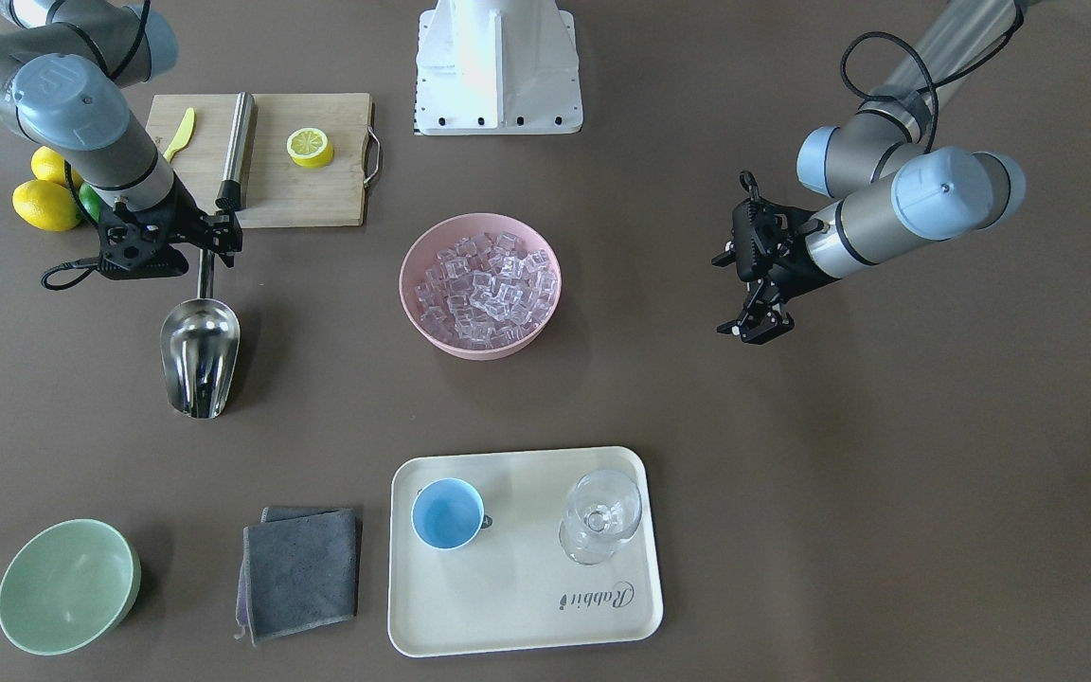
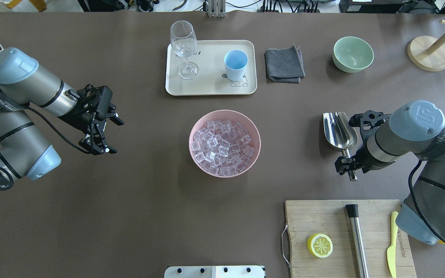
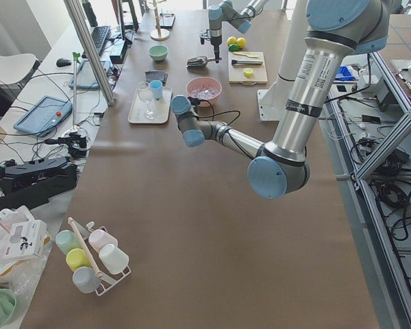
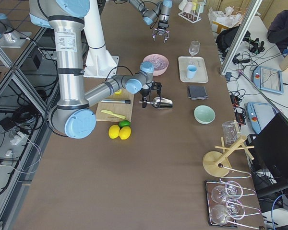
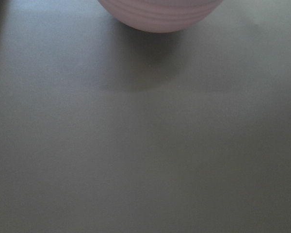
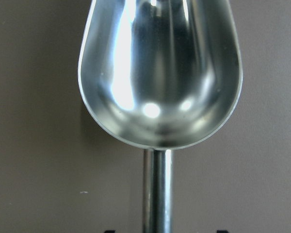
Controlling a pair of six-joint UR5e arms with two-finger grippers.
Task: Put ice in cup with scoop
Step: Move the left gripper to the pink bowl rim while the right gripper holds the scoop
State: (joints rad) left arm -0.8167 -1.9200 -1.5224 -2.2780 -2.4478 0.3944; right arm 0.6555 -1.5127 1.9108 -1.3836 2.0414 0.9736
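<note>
Eyes on the right side of the table: the right gripper [image 1: 207,248] sits over the thin handle [image 2: 348,164] of the scoop [image 2: 338,129]. The wrist view explains the pose. Dark fingertips [image 6: 107,231] peek in on either side of the handle with a clear gap, so the jaws stand apart, straddling it and not yet clamping. The scoop lies on the table [image 2: 149,185], trough up, mouth pointing to the far side and handle pointing back toward the robot, which suits an arm reaching in from the near side. Taking it well back on the handle would leave the whole trough free for digging. The ice [image 2: 222,146] is heaped in the pink bowl [image 2: 192,135] at the centre, well apart from the scoop. The cup [image 2: 235,63] stands upright on the right half of the cream tray [image 2: 211,87] at the far side, beyond the bowl and beside a stemmed glass [image 2: 184,46]; its blue inside looks empty. Over on the left, the left gripper [image 2: 112,136] hangs with fingers spread and nothing between them, well clear of the bowl, moving slowly. This looks like the grasping step, with scooping and pouring still to do.
</note>
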